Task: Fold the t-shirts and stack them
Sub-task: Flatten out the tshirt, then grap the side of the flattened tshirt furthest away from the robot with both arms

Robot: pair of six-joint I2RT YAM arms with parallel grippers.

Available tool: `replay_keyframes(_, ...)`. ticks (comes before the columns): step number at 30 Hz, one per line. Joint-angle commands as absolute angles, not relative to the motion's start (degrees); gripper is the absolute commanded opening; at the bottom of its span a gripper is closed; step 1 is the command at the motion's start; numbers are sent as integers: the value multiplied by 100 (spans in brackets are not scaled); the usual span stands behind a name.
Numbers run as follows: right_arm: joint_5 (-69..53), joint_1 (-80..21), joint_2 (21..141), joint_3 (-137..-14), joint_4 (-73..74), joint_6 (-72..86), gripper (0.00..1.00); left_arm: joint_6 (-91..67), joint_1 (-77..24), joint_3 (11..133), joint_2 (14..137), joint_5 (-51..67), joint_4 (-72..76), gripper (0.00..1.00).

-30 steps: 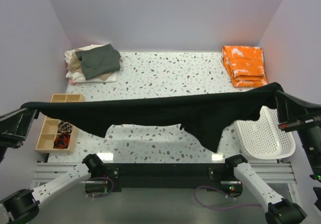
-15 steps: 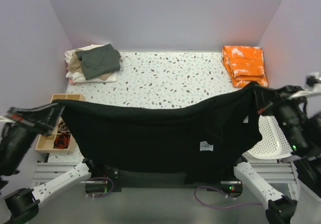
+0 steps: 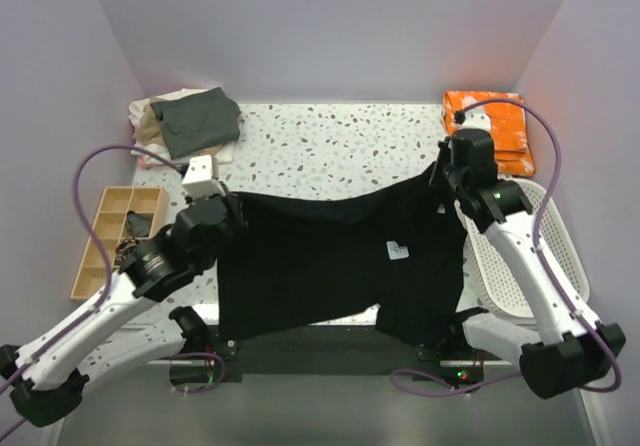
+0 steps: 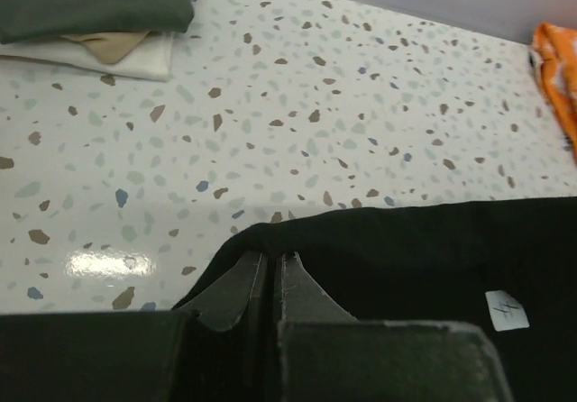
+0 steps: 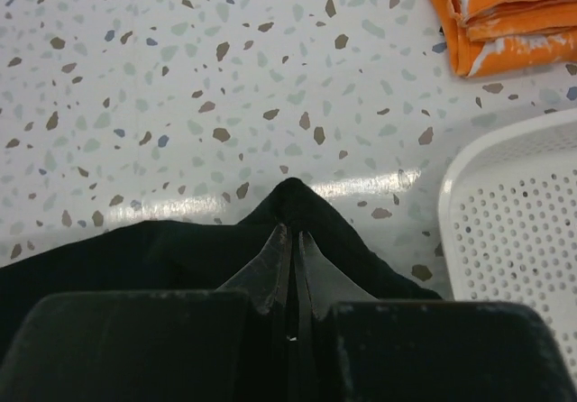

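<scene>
Mid-frame: black t-shirt [image 3: 330, 266] spread out. Left hand [image 4: 268, 267] pinches its upper-left corner, right hand [image 5: 293, 240] pinches its upper-right.

- The black t-shirt [image 3: 330, 256] is plain and dark, opened out wide, not folded. It covers the near middle part of the tabletop, and its lower part goes over the near edge.
- Its far edge runs from left to right with some wrinkles. The left end of this edge is pinched in the left gripper [image 4: 269, 262], the right end in the right gripper [image 5: 290, 235].
- A small white label [image 3: 397, 251] shows on the black cloth, right of the middle.
- In the far left corner lies a stack: the grey-green t-shirt [image 3: 195, 121] folded on top, the tan t-shirt [image 4: 104, 46] under it, the cream t-shirt [image 4: 54, 55] at the bottom.
</scene>
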State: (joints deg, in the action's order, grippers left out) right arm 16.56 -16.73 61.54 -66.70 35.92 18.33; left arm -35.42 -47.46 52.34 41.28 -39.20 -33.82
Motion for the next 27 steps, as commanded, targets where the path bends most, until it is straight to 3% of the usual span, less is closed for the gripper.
replay_keyframes(1,2066,-1565,6976,-6871,2163,1696,0,-3420,-4317,5142,4789,-4861,-1926,0)
replay_keyframes(9,1504,-915,9015,-7812,1775,1600,0,-2752,-2252,5001,6467,-3612,-344,0)
replay_keyframes(20,862,-448,11405,-9456,1872,1617,0,-2312,-1354,5184,8294,-2770,887,0)
replay_keyframes(27,519,-325,11979,-10248,2241,1521,0,-2338,-1160,5572,9008,-2207,800,0)
